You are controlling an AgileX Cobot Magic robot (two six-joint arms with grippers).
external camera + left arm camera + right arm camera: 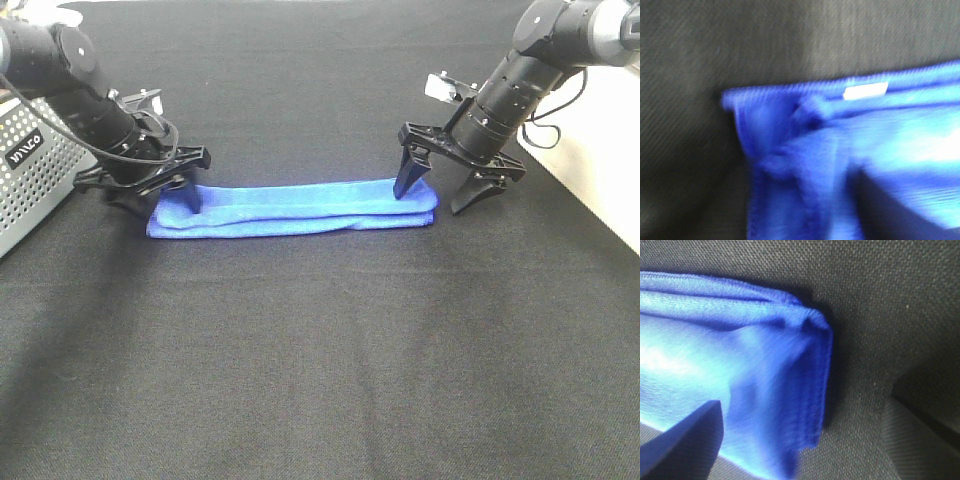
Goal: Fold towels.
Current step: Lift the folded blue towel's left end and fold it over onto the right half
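Note:
A blue towel (290,209) lies folded into a long narrow strip across the black table (320,360). My left gripper (158,197) is closing at the strip's left end, with one finger resting on the towel and the other just off it. The blurred left wrist view shows that end's bunched corner (790,140) and one dark finger (890,210). My right gripper (437,190) is open and straddles the right end, one finger on the towel and one on the table beside it. The right wrist view shows the layered end (805,370) between the fingers (685,445).
A grey perforated metal box (30,170) stands at the left edge beside the left arm. A white surface (600,170) borders the black cloth at the right. A small white tag (865,91) sits on the towel's edge.

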